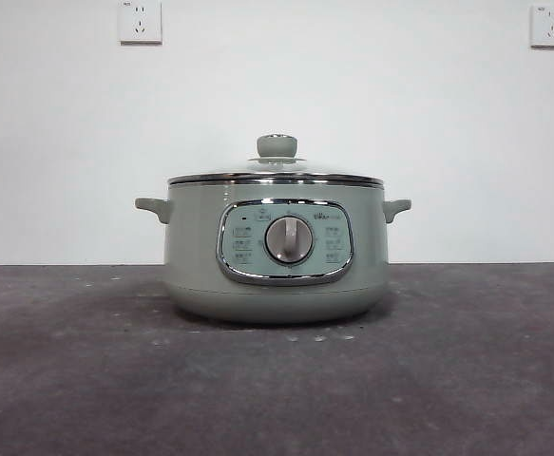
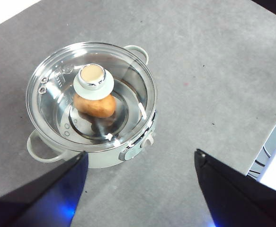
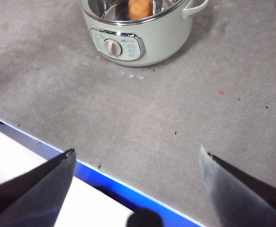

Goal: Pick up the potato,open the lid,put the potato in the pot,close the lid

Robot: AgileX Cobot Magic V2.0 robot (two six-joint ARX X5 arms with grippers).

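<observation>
Sage-green pot (image 1: pixel 276 255) sits on our grey table (image 1: pixel 467 380), lid (image 2: pixel 91 92) on, potato (image 2: pixel 95 105) inside under the glass. Left gripper (image 2: pixel 140 163) and right gripper (image 3: pixel 137 158) both spread wide, holding nothing, well apart from it.

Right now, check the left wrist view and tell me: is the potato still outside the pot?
No. The potato lies inside the pot, seen through the glass lid that sits closed on its rim.
</observation>
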